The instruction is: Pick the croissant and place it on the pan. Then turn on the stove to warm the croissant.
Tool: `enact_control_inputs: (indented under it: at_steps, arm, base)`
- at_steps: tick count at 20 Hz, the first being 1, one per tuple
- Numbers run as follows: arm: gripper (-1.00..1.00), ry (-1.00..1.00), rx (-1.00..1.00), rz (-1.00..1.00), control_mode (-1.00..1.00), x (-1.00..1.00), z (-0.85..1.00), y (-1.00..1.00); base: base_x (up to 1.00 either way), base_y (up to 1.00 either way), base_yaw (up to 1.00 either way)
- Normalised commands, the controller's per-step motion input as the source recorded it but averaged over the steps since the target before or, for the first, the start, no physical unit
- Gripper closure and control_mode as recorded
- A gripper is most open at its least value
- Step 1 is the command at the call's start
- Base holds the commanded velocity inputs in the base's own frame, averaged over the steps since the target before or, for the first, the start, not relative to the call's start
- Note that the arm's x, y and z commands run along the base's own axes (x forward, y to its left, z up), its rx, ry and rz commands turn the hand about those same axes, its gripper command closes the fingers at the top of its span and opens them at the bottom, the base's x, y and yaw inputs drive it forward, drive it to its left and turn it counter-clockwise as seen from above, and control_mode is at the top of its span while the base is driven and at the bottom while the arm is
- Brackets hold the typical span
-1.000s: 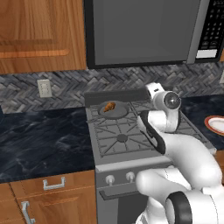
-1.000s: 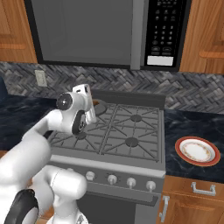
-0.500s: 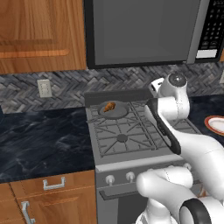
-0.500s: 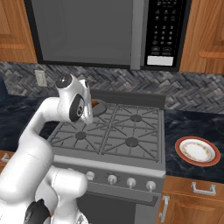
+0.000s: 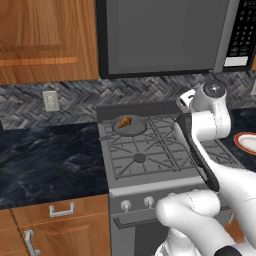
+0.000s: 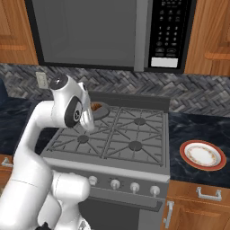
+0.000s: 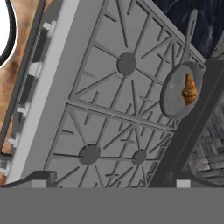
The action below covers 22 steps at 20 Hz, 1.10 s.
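In the left base view, the croissant (image 5: 124,121) is seen lying in the pan (image 5: 131,126) on the back left burner of the stove (image 5: 150,155), with the arm raised at the right. In the right base view, the pan (image 6: 99,110) is partly hidden behind the arm; a plate (image 6: 203,155) rests on the surface to the right. In the hand view, the croissant (image 7: 190,89) is shown inside the pan (image 7: 177,94), and the jaws are spread wide, holding nothing.

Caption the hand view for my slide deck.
Orange-brown croissant sits in small grey skillet on rear burner of grey steel gas stove.
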Motion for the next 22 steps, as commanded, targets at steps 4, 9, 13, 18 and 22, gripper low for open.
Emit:
enact_control_inputs:
  at_steps: [4,9,13,18,22]
  arm:
    - [-1.00,-0.09,0.01,-0.02,-1.00,-0.17,-0.06,0.00]
    - [-1.00,-0.02,0.25,0.00,-1.00,-0.08,-0.04,0.00]
    - [-1.00,-0.04,0.49,-0.09,-1.00,-0.17,0.00,-0.06]
    - [-1.00,-0.08,0.36,-0.28,-1.00,-0.16,0.00,0.00]
    - [-1.00,-0.09,0.16,-0.40,-1.00,-0.09,0.00,0.00]
  base:
    - [0.00,0.00,0.00]
    - [0.00,0.00,0.00]
    - [0.00,0.00,0.00]
    - [0.00,0.00,0.00]
    - [0.00,0.00,0.00]
